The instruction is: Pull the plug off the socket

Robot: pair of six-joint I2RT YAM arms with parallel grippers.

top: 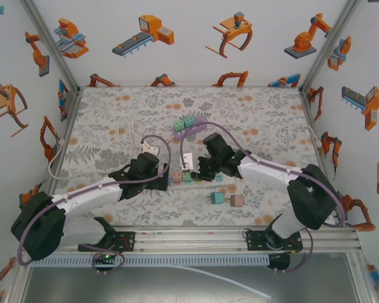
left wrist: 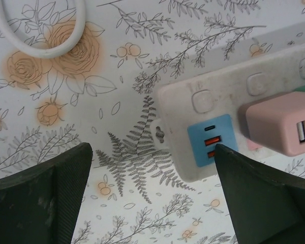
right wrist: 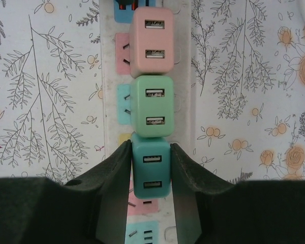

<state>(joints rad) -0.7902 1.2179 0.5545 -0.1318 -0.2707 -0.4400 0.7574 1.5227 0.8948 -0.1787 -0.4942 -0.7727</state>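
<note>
Teal plug is pinched in the right pincer but looks still seated in the strip, left pincer spread, pull not done yet.

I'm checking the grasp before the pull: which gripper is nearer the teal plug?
Right. The right gripper has its jaws shut on the teal plug. The left gripper is open at the USB end of the strip, past the pink plug and the green plug.
</note>
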